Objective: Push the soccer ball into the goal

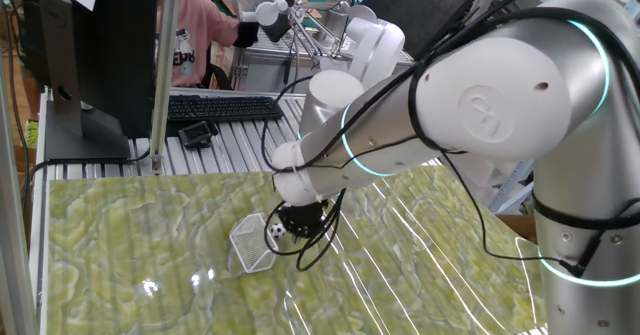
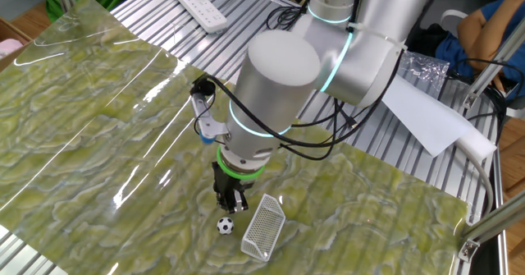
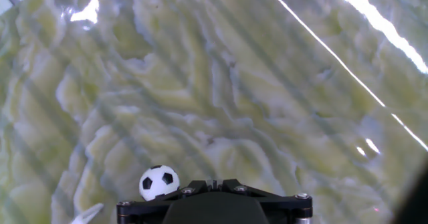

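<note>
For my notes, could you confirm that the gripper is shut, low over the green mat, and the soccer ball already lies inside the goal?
Not quite: the soccer ball lies outside the goal, on the mat beside the shut gripper, as the other fixed view shows.

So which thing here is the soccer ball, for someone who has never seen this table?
Find the green marbled mat and the silver arm's shut black gripper pointing down at it. Just below its jaws sits the tiny white ball with black patches, beside the white mesh goal: the only round, patched thing.
</note>
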`<state>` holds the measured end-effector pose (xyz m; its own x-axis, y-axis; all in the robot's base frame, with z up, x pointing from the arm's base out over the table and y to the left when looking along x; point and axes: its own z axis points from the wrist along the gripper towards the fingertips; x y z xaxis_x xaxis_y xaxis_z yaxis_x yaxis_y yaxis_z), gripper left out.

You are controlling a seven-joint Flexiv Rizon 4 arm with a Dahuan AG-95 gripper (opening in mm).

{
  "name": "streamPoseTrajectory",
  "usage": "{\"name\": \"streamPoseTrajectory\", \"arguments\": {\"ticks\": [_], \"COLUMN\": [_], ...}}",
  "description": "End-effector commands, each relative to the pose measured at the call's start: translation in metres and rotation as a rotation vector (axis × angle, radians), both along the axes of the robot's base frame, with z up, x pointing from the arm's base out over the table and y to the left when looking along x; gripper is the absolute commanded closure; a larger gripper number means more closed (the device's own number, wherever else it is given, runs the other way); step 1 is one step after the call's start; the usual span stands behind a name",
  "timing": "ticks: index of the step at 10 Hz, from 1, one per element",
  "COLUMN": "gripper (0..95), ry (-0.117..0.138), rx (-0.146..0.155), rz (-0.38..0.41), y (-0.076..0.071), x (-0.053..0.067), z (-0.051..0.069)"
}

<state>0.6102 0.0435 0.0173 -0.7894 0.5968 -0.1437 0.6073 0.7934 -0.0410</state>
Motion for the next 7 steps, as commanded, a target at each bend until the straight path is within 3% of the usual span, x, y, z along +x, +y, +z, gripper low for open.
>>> {"name": "streamPoseTrajectory", "arguments": {"ticks": [1, 5, 7], "gripper": [95.0, 95.0, 95.0], "ry": [0.03, 0.043, 0.041], "rx": [0.024, 0.031, 0.039], "rz": [0.018, 0.035, 0.002], "y": [-0.0002, -0.0004, -0.0009], "x": [0.0041, 0.004, 0.0042], "z": [-0.0035, -0.0034, -0.0034]}}
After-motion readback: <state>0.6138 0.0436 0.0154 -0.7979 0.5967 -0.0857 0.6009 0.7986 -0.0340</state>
